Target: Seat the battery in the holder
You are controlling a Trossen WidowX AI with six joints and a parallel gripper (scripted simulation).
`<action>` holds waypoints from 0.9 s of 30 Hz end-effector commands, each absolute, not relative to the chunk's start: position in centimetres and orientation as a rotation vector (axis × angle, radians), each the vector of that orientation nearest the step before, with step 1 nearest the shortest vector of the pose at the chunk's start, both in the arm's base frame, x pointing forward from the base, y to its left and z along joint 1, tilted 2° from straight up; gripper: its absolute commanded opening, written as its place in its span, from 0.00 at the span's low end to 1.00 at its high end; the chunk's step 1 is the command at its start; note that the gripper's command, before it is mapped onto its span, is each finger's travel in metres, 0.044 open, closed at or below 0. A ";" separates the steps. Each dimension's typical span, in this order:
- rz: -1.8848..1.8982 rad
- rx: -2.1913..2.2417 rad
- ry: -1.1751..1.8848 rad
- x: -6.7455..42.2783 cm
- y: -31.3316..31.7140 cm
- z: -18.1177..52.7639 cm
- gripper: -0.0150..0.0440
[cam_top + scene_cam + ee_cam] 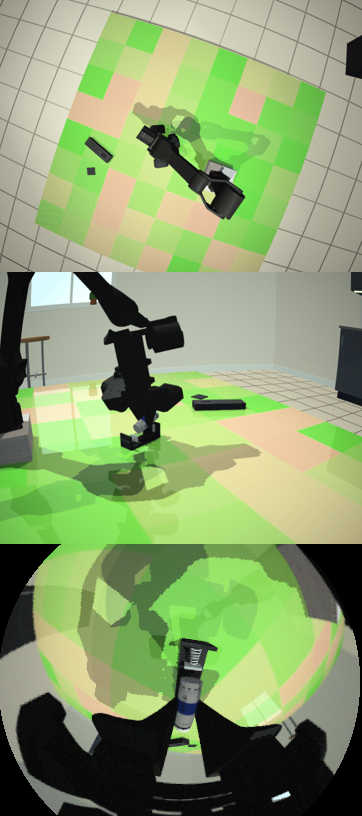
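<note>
Exterior view shows the arm's gripper point(145, 424) clamped on the battery point(141, 425), tilted just above the black holder point(139, 439). Insertion appears underway; next it likely needs levelling and gentle lowering. Spring, lip and any contact with the holder are too small to tell.

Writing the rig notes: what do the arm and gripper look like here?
The arm is matte black all over, built of boxy links joined by rounded cylindrical joint housings. It stands on a pale grey block base. The gripper is black too, with bulky lobes either side of the wrist and narrow tapering jaws. No cables, labels or markings show.
</note>
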State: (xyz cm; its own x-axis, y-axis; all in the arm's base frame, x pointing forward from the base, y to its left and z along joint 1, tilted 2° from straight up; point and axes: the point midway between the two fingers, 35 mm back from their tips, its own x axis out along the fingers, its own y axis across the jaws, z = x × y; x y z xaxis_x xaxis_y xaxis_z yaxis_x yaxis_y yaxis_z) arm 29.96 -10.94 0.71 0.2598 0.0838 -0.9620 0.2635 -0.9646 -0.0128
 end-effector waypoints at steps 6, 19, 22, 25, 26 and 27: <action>-1.708 2.441 0.348 29.6 -10.9 0.2 0.38; -1.589 2.531 0.365 29.2 -11.0 -0.5 0.38; -1.561 2.550 0.369 29.0 -11.1 -0.6 0.38; -1.542 2.562 0.371 28.9 -11.1 -0.7 0.38; -1.540 2.563 0.371 28.9 -11.1 -0.7 0.38; -1.541 2.563 0.371 28.9 -11.1 -0.7 0.38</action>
State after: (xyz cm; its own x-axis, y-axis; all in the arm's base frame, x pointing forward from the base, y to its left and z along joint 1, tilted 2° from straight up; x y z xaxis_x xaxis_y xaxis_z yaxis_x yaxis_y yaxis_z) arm 29.21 -11.22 -0.59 0.4403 0.1368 -0.8874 0.2699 -0.9628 -0.0145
